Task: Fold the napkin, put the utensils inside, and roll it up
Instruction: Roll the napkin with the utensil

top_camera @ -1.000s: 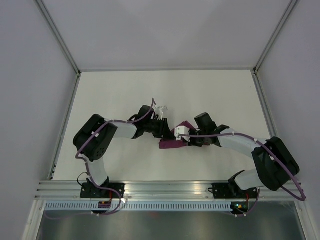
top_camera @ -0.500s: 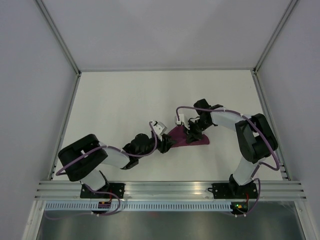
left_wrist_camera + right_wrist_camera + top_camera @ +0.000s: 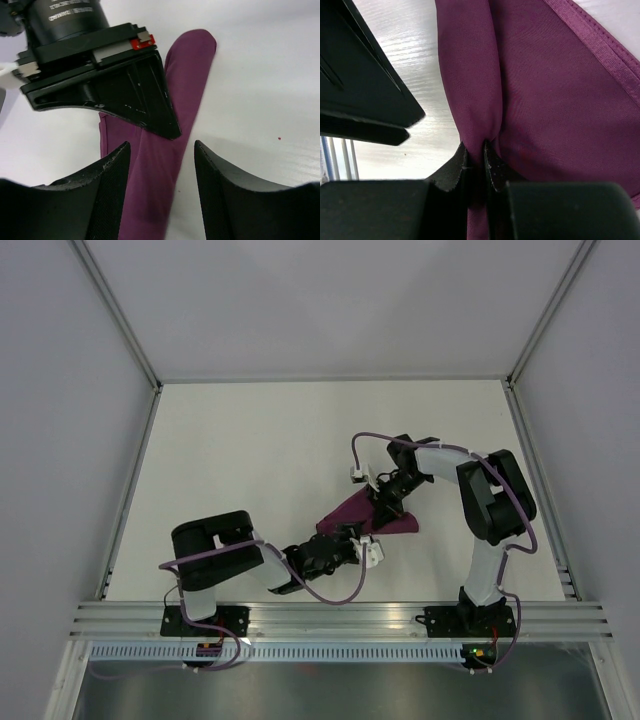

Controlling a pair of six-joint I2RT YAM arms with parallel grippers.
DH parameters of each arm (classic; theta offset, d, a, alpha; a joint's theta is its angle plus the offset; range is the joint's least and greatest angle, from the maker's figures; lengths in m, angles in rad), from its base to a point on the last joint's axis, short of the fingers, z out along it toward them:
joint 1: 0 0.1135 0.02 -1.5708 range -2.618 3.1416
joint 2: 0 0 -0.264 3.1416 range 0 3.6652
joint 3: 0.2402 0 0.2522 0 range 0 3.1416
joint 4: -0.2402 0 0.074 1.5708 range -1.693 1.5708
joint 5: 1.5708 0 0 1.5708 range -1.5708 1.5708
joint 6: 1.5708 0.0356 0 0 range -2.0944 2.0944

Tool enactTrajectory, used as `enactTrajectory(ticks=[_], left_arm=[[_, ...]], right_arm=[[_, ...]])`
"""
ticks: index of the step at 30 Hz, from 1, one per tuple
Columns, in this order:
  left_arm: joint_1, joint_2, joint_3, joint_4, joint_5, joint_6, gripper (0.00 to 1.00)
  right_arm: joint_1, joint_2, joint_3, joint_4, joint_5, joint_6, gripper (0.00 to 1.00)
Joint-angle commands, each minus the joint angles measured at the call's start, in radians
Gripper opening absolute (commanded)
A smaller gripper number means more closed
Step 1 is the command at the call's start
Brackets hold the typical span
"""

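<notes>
The napkin was a magenta-purple cloth with a stitched hem, loosely folded into a wide, rough triangle. It lay on the surface, right of the middle, with one fold pinched in the right end effector.

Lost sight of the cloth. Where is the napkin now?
In the top view, the napkin lies just right of centre, pinched by the right gripper, with the open left gripper straddling its near-left end.

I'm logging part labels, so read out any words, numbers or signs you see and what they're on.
White print on the black round motor housing, left wrist view: too blurred to read.
No text on the magenta-purple cloth napkin or anywhere else.
</notes>
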Motion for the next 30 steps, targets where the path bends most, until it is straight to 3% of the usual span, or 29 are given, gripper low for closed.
enactTrajectory(ticks=[1, 12, 20, 23, 30], left_arm=[[-0.018, 0.055, 0.044, 0.014, -0.044, 0.216, 0.60], [-0.016, 0.107, 0.087, -0.156, -0.015, 0.328, 0.62], [-0.001, 0.127, 0.130, -0.326, 0.009, 0.346, 0.55], [0.002, 0.136, 0.144, -0.380, 0.014, 0.351, 0.49], [0.028, 0.133, 0.194, -0.517, 0.039, 0.304, 0.19]], right_arm=[[0.001, 0.096, -0.040, -0.022, 0.128, -0.084, 0.09], [-0.008, 0.108, -0.025, -0.036, 0.125, -0.083, 0.09], [-0.019, 0.119, -0.005, -0.066, 0.110, -0.101, 0.10], [-0.025, 0.120, 0.003, -0.086, 0.100, -0.111, 0.11], [-0.026, 0.117, 0.018, -0.114, 0.097, -0.126, 0.15]])
